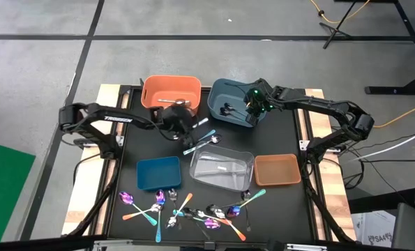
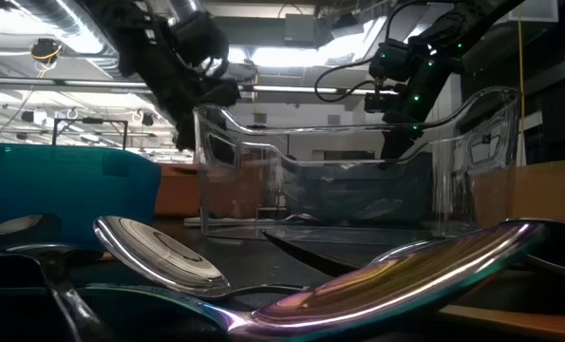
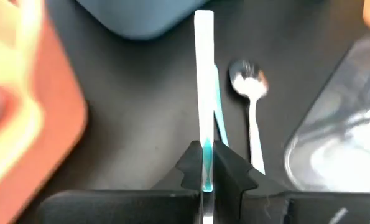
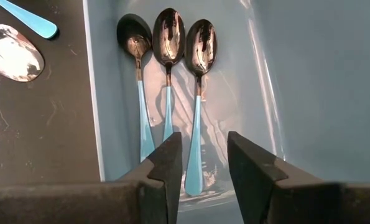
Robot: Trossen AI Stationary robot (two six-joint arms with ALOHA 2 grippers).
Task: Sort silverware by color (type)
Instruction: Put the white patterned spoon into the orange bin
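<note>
From above, the left gripper (image 1: 181, 120) hangs between the orange bin (image 1: 169, 91) and the clear bin (image 1: 222, 167); the right gripper (image 1: 252, 109) sits over the blue-grey bin (image 1: 222, 93) at one o'clock, and most silverware (image 1: 193, 209) lies at six.

At table height, spoons crowd the front.

The left wrist shows the fingers pinching a white-handled utensil (image 3: 204, 93), probably carrying it to its bin.

The right wrist shows the fingers (image 4: 170, 163) spread above three teal-handled spoons (image 4: 169, 81), laid together as one kind.
</note>
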